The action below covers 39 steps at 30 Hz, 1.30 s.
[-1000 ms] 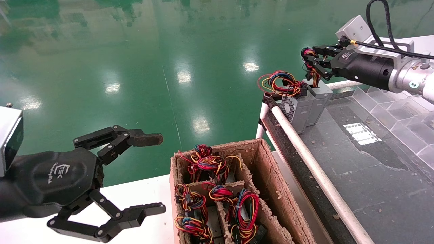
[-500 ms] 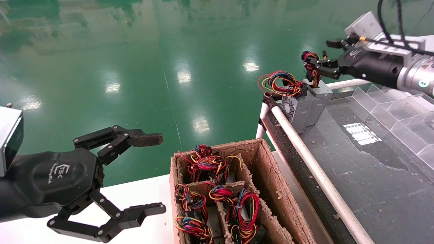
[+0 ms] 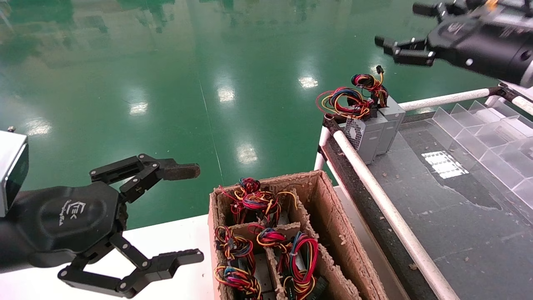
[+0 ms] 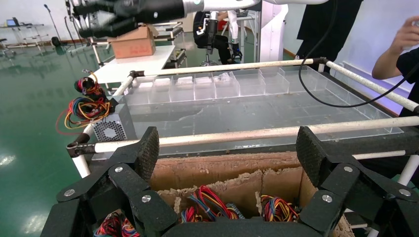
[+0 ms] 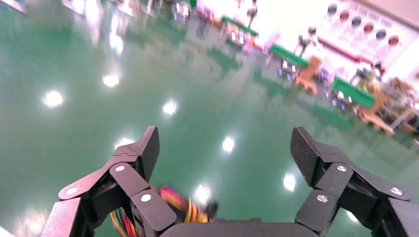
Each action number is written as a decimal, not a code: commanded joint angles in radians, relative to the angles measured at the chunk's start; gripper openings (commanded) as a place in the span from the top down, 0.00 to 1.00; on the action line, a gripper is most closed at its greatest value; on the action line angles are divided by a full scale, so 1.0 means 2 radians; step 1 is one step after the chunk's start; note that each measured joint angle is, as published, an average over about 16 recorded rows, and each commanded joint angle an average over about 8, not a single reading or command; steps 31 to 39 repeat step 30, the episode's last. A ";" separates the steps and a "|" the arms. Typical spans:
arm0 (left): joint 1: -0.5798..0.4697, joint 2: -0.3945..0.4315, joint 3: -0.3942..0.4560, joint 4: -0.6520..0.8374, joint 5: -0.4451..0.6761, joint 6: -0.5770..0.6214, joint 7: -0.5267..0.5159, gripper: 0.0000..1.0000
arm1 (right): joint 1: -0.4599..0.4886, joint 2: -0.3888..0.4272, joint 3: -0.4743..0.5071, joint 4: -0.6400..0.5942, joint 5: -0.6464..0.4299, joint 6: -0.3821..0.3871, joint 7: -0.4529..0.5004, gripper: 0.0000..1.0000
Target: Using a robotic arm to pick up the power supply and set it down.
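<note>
The right pincer (image 3: 410, 33), the robotic arm's black 2-finger linkage, sits at the upper right of the head frame above the green floor (image 3: 166, 83), its fingers spread wide and holding nothing. In its own wrist view the pincer (image 5: 225, 150) frames only floor between the 2 fingers, with a blurred tuft of coloured wires (image 5: 185, 207) low in that frame.

The power supply (image 3: 389, 125) stands upright at the far corner of the dark surface (image 3: 458, 216), right of centre in the upper half of the head frame, below and left of the right pincer and apart from it. A tight knot of red, yellow, blue and black wires (image 3: 370, 85) sits on top. Touching its left side is a second grey box (image 3: 360, 135) with a perforated vent and a wide loose wire loop (image 3: 339, 102). From the left wrist view this vented box (image 4: 112, 131) is at the left of the frame, beside a white rail (image 4: 247, 134).

The left pincer (image 3: 162, 216) hangs at the lower left of the head frame, fingers wide apart and empty, beside a cardboard box (image 3: 333, 225) whose compartments hold more wire bundles (image 3: 254, 204). Clear plastic dividers (image 3: 483, 137) line the right side of the surface
</note>
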<state>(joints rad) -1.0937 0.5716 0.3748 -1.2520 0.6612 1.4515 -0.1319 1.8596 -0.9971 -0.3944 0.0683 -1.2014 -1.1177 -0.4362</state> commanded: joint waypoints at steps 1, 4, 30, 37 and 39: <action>0.000 0.000 0.000 0.000 0.000 0.000 0.000 0.00 | -0.001 0.003 0.005 0.003 0.007 -0.011 0.003 0.00; 0.000 0.000 0.000 0.000 0.000 0.000 0.000 0.00 | -0.019 0.012 0.007 0.031 0.018 -0.019 0.018 0.00; 0.000 0.000 0.000 0.000 0.000 0.000 0.000 0.00 | -0.185 0.093 0.029 0.287 0.115 -0.095 0.149 0.00; 0.000 0.000 0.000 0.000 0.000 0.000 0.000 0.00 | -0.185 0.093 0.029 0.287 0.115 -0.095 0.149 0.00; 0.000 0.000 0.000 0.000 0.000 0.000 0.000 0.00 | -0.185 0.093 0.029 0.287 0.115 -0.095 0.149 0.00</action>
